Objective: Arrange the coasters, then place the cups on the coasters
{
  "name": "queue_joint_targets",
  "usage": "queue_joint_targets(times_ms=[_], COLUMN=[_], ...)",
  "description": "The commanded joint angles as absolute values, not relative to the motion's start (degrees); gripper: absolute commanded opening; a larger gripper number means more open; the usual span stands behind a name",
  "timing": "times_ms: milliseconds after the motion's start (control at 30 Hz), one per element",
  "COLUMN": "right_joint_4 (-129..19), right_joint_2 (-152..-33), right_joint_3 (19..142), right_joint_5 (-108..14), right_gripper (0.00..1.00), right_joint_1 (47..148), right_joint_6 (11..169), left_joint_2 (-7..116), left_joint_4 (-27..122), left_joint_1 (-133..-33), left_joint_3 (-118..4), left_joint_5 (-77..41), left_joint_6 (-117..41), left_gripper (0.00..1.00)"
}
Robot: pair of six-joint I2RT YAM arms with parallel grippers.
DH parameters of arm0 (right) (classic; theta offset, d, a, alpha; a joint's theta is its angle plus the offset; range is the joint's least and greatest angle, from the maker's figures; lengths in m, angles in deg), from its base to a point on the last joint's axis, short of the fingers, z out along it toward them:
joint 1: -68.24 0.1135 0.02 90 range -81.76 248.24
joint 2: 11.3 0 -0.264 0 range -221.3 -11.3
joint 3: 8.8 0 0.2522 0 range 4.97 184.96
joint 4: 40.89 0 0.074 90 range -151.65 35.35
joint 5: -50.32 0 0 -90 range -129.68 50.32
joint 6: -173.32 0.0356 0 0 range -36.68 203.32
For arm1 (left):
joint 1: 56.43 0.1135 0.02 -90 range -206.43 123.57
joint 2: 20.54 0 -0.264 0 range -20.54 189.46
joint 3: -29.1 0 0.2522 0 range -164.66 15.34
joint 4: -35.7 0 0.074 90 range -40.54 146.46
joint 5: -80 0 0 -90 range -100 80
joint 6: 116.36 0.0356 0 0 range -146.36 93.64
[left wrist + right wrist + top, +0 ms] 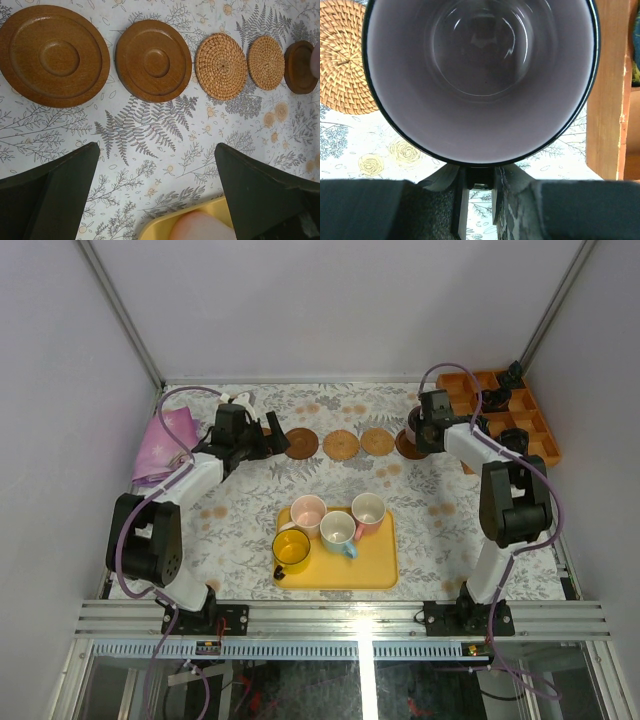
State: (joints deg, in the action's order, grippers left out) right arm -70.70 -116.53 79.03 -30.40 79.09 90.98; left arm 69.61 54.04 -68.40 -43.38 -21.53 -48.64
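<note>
Five coasters lie in a row across the far side of the table: two wooden discs [55, 55] [154, 60], two woven ones [221, 66] [266, 62] and a small wooden one [299, 67]. My left gripper [156, 147] hovers open just in front of the row, holding nothing. My right gripper [480, 187] is shut on the handle of the mauve cup [480, 75], which stands upright over the rightmost coaster [408, 448]; whether it rests there I cannot tell. The yellow [292, 550], pale pink [308, 510], light blue [338, 530] and salmon [368, 510] cups sit on the yellow tray [345, 570].
An orange compartment tray [545, 435] with black gadgets [512, 375] stands at the back right, close to the right arm. A pink cloth [165, 445] lies at the far left. The yellow tray's corner [165, 222] is well to the near side of the left fingers.
</note>
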Motion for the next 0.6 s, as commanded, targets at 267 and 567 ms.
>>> queue_joint_targets(times_ms=[267,567], right_joint_4=[-74.03,-78.75], right_joint_2=[-118.98,-119.55], right_joint_3=[88.92,89.99], right_joint_5=[-31.24,-31.89], right_gripper=[0.0,0.0], right_joint_1=[78.54,78.58], right_joint_6=[93.01,94.22], left_joint_2=[70.52,70.86], left_joint_4=[51.96,52.3], left_joint_1=[-68.15,-68.21], left_joint_3=[-46.19,-46.31], left_joint_5=[-21.97,-22.0], left_joint_6=[-48.87,-48.96], left_gripper=[1.0,1.0])
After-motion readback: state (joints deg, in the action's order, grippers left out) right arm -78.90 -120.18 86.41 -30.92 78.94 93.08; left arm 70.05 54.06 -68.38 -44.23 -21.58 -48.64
